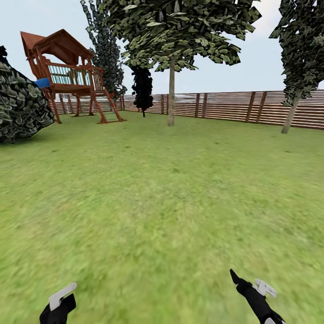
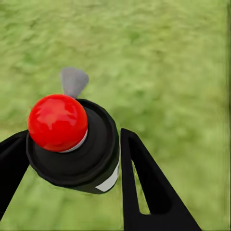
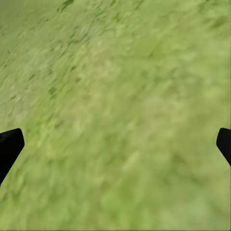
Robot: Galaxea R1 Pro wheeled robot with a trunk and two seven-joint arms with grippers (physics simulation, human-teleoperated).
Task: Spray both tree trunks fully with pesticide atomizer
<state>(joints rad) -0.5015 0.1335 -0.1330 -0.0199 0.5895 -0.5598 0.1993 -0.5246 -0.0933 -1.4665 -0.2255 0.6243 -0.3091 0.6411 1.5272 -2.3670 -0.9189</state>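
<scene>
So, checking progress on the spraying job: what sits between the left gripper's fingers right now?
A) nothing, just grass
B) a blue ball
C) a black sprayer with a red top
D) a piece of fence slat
C: in the left wrist view the left gripper has its black fingers either side of the sprayer, red knob on top, over the grass.

Both matte black wedge-shaped grippers, left (image 1: 57, 308) and right (image 1: 252, 292), carry a pale grey bracket plate. Black tapered fingers (image 2: 144, 192) have a slotted cut-out
</scene>
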